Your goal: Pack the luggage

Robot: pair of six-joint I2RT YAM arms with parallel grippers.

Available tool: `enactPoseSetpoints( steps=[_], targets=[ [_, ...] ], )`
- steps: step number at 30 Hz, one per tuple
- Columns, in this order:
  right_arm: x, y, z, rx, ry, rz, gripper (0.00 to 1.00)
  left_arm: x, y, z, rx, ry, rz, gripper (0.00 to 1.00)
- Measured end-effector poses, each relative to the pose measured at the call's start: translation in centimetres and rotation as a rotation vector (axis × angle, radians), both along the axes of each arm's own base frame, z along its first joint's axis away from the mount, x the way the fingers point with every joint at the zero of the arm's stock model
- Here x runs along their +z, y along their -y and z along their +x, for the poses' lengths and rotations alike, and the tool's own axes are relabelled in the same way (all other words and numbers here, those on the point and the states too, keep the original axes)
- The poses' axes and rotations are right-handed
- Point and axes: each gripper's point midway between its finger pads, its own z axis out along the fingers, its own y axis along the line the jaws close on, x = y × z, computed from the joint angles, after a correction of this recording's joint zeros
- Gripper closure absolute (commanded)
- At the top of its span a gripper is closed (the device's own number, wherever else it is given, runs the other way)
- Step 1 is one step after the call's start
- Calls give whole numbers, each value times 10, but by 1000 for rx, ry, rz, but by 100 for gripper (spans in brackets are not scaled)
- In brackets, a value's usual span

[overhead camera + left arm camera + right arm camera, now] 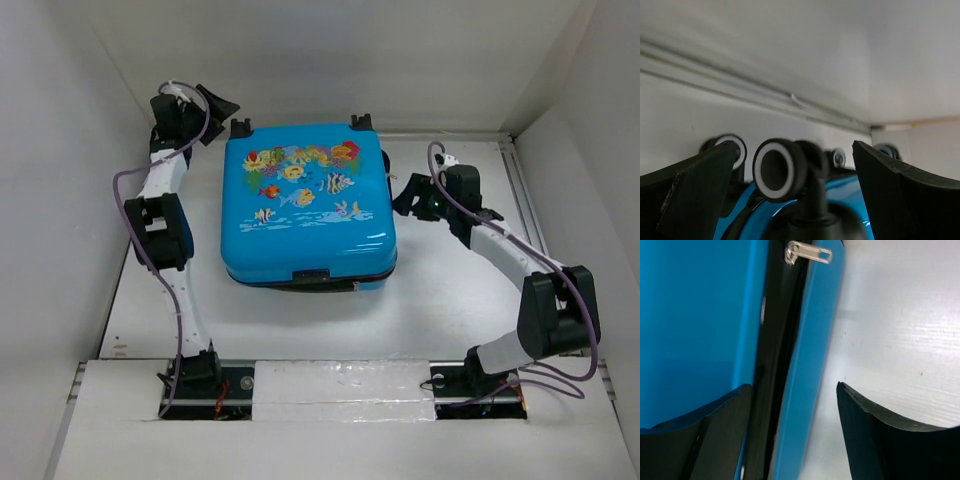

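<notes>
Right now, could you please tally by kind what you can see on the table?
Suitcase: 1
Grippers: 2 (left gripper, right gripper)
Wheels: 4, counted in the left wrist view
Zipper pulls: 2
Total: 9

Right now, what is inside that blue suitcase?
The suitcase lies shut, fish print up. Only a dark seam and two silver zipper pulls show; the inside is covered.

Plain white walls (400, 50) enclose a softly lit white tabletop (450, 300).
</notes>
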Motion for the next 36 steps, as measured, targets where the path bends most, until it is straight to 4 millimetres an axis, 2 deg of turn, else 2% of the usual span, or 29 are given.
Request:
enactPoseSetpoints(
  steps=[2,5,12,14,16,17,20,21,25,27,29,34,35,36],
  targets=[
    [-7,1,-4,3,-16,1,24,-23,14,1,-88,-35,-24,0],
    [-13,2,-10,2,-19,15,24,-44,29,-1,-181,-62,-65,0],
    [-14,1,-31,12,7,76,24,-39,46,-14,-286,12,-186,0],
    [-13,0,-39,15,16,90,24,-42,44,-22,-283,16,-236,5],
    [-11,0,-51,17,20,101,24,-41,42,-28,-265,28,-292,15],
    [-9,-1,-59,22,28,105,24,-39,41,-31,-257,39,-318,28],
    [4,-5,-76,37,60,112,22,-30,42,-38,-243,48,-402,53],
    [11,-9,-81,48,81,112,22,-27,41,-40,-234,50,-421,71],
    [27,-14,-94,73,138,108,22,-13,33,-49,-214,48,-478,98],
    [22,-14,-97,75,128,102,22,-4,25,-50,-201,79,-474,100],
    [14,-15,-100,85,103,95,22,13,33,-57,-231,110,-465,100],
    [3,-22,-106,124,62,88,21,82,65,-81,-326,240,-407,100],
    [2,-21,-106,124,62,85,21,94,71,-84,-345,267,-382,91],
    [2,-21,-106,124,63,85,19,105,74,-86,-356,291,-356,77]
  ],
)
